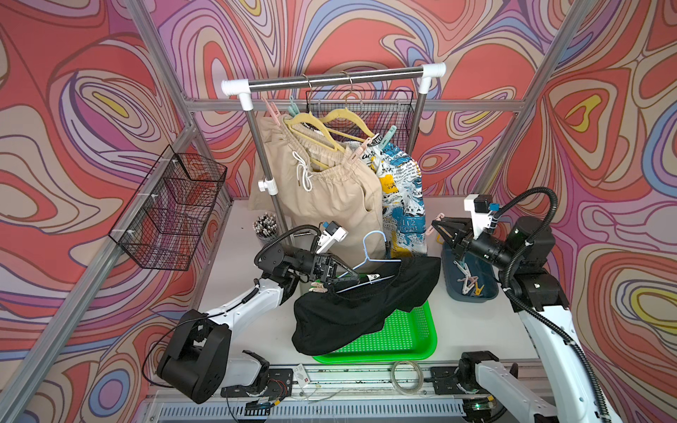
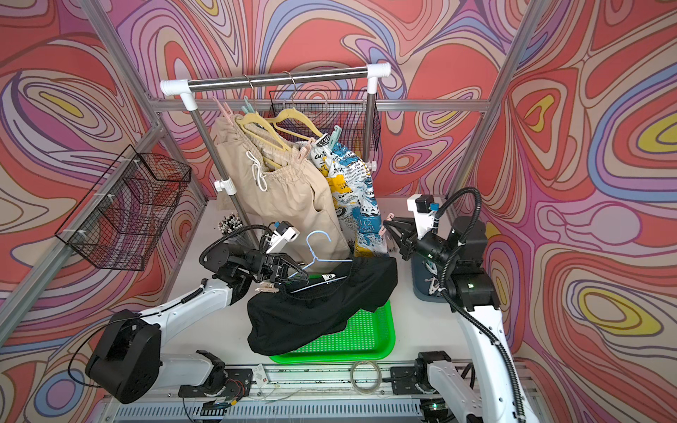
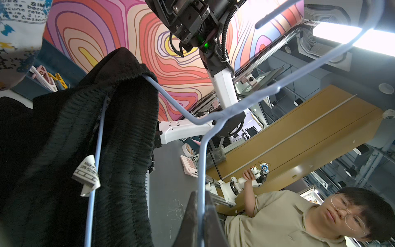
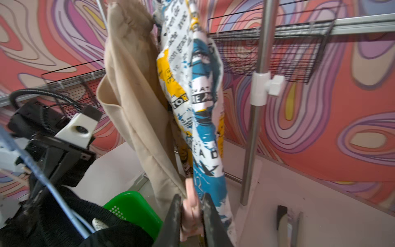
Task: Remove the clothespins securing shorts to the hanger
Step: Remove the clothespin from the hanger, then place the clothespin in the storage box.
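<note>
"Clothespins, where do they sit?"
"Pink and mint ones clip the beige shorts and the printed shorts to yellow hangers on the rail. More lie in the blue bin on the surface."
"And the black shorts?"
"Draped on a pale blue wire hanger, sagging over the green tray. One pink pin sits at the waistband, just beside the left claw."
"What is that claw doing?"
"Pressed together on the hanger's wire."
"The right claw?"
"Above the bin, near the printed shorts, pinching a pink clothespin between its fingers, jaws parted only by the pin's width."
</note>
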Robot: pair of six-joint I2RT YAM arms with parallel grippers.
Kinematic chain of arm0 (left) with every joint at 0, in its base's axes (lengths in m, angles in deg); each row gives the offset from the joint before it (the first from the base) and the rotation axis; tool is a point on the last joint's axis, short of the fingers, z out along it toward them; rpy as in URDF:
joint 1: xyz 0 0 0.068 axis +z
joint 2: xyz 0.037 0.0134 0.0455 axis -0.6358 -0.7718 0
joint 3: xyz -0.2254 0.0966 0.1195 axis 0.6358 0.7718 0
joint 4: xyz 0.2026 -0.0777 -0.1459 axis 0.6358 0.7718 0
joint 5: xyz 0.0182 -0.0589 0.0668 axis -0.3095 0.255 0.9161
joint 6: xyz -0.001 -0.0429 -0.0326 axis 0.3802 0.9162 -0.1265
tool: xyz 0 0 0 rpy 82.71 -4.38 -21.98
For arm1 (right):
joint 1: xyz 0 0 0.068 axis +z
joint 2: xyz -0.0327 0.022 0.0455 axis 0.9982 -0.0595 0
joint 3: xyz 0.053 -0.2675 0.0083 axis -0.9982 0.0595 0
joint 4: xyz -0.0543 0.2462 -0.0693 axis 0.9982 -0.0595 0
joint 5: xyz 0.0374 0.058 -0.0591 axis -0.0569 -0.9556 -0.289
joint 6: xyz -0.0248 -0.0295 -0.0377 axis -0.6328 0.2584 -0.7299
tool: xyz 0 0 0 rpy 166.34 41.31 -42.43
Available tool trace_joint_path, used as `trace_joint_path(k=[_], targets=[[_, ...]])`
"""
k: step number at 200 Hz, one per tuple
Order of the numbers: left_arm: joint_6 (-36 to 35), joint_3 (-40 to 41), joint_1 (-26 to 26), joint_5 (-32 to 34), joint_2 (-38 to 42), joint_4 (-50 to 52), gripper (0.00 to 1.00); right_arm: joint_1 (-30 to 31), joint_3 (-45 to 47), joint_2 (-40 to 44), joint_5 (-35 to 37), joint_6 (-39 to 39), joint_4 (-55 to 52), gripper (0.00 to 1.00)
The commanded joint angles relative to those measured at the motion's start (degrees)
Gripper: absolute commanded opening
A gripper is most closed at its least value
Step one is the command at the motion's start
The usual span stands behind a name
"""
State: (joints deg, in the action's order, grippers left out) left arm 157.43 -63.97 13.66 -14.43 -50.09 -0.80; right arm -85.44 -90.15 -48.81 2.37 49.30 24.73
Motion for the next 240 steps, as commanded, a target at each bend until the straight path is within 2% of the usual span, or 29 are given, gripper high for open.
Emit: trace_joint_path(k=[1, 26, 55, 70, 96, 114, 136, 159, 240], targets=[[-0.06, -0.74, 0.25, -0.18, 0.64, -4.51, 0.00, -0.21, 0.80, 0.98, 17.51, 1.89, -3.24, 0.00], [-0.06, -0.74, 0.24, -0.23, 0.42, -4.48, 0.00, -0.20, -0.40, -2.38, 31.14, 3.68, -8.07, 0.00], [-0.06, -0.83, 0.25, -0.18, 0.11, -4.51, 0.00, -0.19, -0.89, -10.74, 42.77, 7.08, -12.86, 0.00], [-0.06, -0.74, 0.24, -0.18, 0.11, -4.43, 0.00, -0.38, -0.31, -14.74, 47.51, 9.80, -13.55, 0.00], [-0.05, -0.65, 0.25, -0.18, 0.11, -4.47, 0.00, -2.23, 1.84, -19.96, 51.26, 13.71, -13.01, 0.00], [-0.06, -0.65, 0.21, -0.14, 0.26, -4.44, 0.00, -5.07, 4.26, -22.32, 51.99, 15.66, -11.73, 0.00], [-0.06, -0.56, 0.25, -0.17, 0.24, -4.50, 0.00, -10.83, 8.11, -23.97, 48.59, 17.74, -9.30, 0.00], [-0.02, -0.56, 0.25, -0.14, 0.20, -4.47, 0.00, -14.32, 10.31, -25.92, 46.67, 18.39, -7.99, 0.00], [-0.06, -0.56, 0.24, 0.04, -0.16, -4.49, 0.00, -16.77, 13.72, -34.77, 42.54, 20.97, -2.29, 0.00]])
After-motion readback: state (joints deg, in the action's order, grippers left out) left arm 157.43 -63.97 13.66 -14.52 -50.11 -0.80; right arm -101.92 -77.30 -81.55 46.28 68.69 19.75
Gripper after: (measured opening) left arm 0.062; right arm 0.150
